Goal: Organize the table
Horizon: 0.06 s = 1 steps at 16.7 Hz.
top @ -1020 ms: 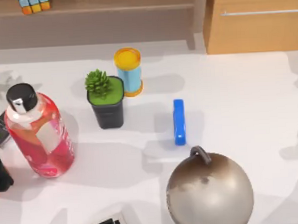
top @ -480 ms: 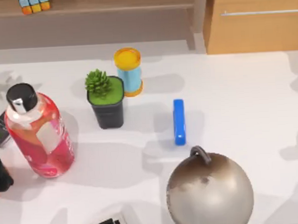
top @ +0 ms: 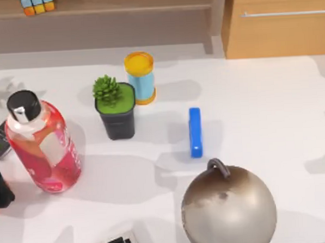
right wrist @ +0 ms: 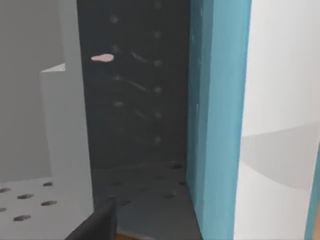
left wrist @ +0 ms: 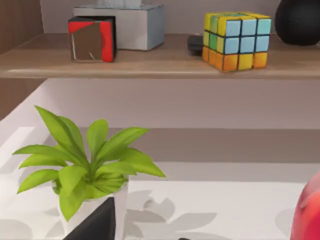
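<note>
On our desk (top: 271,110), bottle (top: 41,144), blue bar (top: 195,132) and metal sphere (top: 228,205) remain unmoved; claw states we cannot tell.

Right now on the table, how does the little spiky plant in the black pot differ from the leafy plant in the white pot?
The spiky green succulent in the square black pot has short, tight, dark-green spikes; the leafy plant in the white pot has long, broad, bright-green leaves that spread wide. The succulent stands mid-table beside a yellow-and-blue cylinder; the leafy plant stands at the table's far left edge. Both are upright potted greens.
</note>
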### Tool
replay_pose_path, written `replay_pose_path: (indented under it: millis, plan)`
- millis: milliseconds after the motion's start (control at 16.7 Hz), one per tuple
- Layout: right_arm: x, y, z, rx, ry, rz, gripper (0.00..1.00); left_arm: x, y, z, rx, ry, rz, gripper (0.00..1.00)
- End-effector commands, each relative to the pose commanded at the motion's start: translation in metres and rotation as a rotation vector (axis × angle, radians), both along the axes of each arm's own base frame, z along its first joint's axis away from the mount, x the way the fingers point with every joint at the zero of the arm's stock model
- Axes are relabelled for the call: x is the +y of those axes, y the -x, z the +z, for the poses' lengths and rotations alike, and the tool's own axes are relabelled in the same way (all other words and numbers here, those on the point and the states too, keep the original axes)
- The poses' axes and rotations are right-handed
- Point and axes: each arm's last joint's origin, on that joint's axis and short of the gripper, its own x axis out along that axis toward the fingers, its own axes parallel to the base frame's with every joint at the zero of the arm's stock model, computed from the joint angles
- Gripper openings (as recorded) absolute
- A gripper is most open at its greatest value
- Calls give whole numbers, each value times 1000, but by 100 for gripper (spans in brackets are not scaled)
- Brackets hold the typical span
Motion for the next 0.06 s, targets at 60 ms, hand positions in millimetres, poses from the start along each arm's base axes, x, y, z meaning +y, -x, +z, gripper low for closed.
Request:
replay_pose_path:
  millis: [60]
  plan:
    - [0, 1, -2, 5, -3, -1, 100, 0, 0, 0, 0, 0, 0, 100]
